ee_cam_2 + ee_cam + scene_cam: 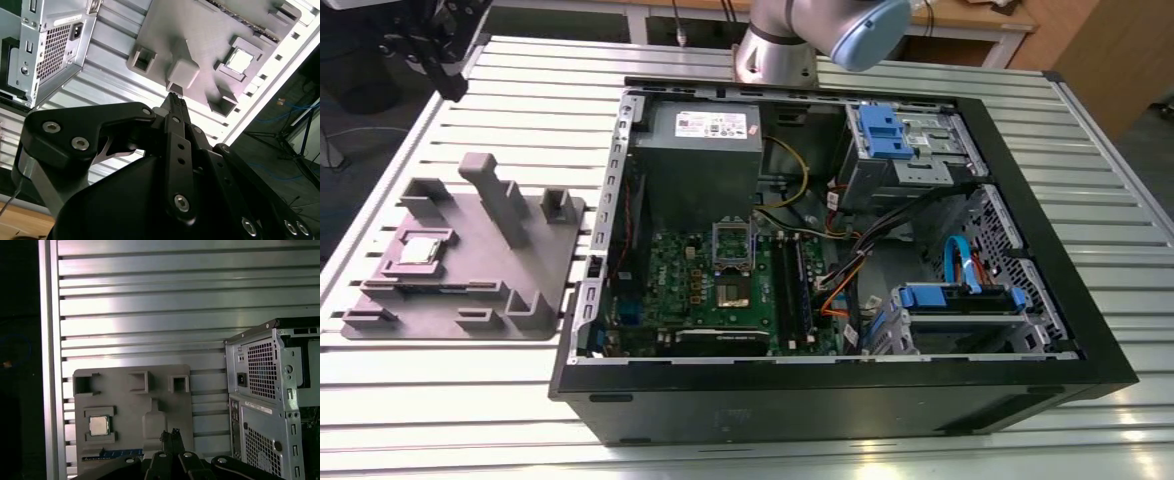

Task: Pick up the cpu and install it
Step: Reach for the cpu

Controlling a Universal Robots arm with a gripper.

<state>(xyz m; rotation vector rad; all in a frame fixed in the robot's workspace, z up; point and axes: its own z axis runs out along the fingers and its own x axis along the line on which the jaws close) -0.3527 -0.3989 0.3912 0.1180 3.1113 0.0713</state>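
The cpu (pixel 424 248) is a small silver square chip lying flat in a recess of the grey fixture block (pixel 480 290) on the exterior view's left of the open computer case (pixel 841 400). Both wrist views show the cpu (pixel 241 60) (pixel 99 426) in that recess. My gripper (pixel 451 90) hangs high over the table's far corner, well apart from the fixture. Its black fingers (pixel 175 100) are pressed together with nothing between them, as the gripper (pixel 171 432) also shows in the first wrist view. On the green board, the dark socket (pixel 730 290) lies with its metal frame raised.
The fixture has a tall upright post (pixel 494 195) near the cpu's recess. Inside the case are a grey power-supply box (pixel 707 135), blue drive brackets (pixel 887 130) and loose cables (pixel 854 270). The slatted metal table (pixel 454 420) surrounds the case. The arm's base (pixel 781 50) stands behind the case.
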